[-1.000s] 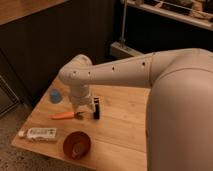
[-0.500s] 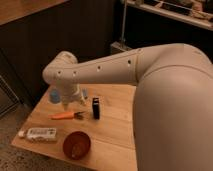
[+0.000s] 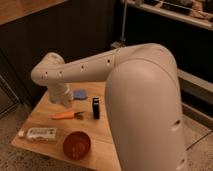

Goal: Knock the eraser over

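The eraser (image 3: 96, 108) is a small black block standing upright near the middle of the wooden table (image 3: 107, 150). An orange carrot (image 3: 62, 115) lies flat just left of it. My gripper (image 3: 67, 102) hangs at the end of the white arm, above the carrot's left half and left of the eraser, apart from it. The arm's wrist hides most of the gripper.
A flat blue piece (image 3: 79, 93) lies behind the gripper. A white tube (image 3: 41, 133) lies at the table's front left. A red bowl (image 3: 76, 144) stands at the front edge. A dark wall runs behind the table.
The arm's elbow has swung further left. The gripper stays left of the eraser. The eraser still stands upright.
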`<action>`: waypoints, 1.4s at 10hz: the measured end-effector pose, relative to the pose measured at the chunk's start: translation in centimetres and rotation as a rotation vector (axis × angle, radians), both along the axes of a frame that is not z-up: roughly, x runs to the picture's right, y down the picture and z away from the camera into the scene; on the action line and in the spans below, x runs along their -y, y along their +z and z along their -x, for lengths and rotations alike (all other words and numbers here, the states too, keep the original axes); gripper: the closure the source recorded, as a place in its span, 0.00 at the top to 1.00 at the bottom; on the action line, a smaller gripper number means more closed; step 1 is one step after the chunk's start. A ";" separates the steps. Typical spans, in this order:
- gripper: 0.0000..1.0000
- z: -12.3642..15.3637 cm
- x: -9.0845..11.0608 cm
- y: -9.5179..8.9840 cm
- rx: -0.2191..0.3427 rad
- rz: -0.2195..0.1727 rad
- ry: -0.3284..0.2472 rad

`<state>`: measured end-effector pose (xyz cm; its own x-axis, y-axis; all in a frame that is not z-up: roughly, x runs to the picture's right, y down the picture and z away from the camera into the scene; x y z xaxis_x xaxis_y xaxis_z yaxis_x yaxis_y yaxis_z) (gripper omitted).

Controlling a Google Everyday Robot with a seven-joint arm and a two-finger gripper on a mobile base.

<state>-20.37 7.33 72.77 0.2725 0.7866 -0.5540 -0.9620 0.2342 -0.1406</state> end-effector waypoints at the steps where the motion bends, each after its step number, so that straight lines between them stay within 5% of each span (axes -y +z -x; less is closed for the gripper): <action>1: 0.00 0.3 0.0 0.5 0.000 0.005 0.007; 4: 0.00 1.3 1.1 2.2 0.044 0.028 0.091; 7: 0.00 -2.1 2.1 3.7 0.028 0.037 0.158; 11: 0.00 -9.8 1.5 5.5 -0.106 0.077 0.198; 14: 0.00 -17.7 1.8 5.2 -0.351 0.101 0.248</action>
<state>-2.67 5.54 78.00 -0.1358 0.7417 -0.6568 -0.9809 -0.0075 0.1943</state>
